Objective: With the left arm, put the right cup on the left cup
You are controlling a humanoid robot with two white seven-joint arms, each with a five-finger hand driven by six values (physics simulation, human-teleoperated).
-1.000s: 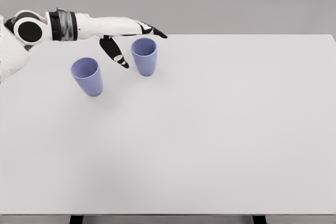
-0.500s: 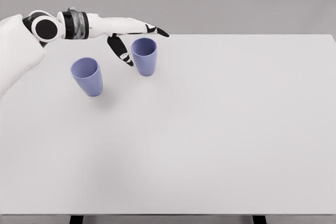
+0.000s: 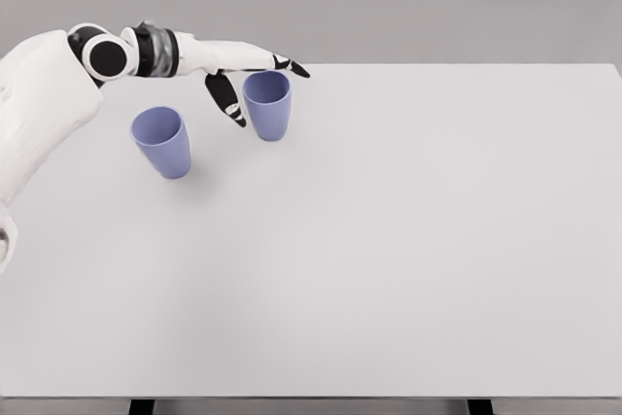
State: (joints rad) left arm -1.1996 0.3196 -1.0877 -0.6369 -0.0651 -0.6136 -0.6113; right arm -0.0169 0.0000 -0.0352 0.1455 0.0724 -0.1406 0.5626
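the right cup stands upright on the worktop, well apart from the left cup. the left hand brackets it with fingers spread, holding nothing. grasp, lift and stacking all remain.

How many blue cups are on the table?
2. One cup stands nearer the table's left edge; the other cup stands to its right, farther back, beside the left hand. Nothing seems hidden.
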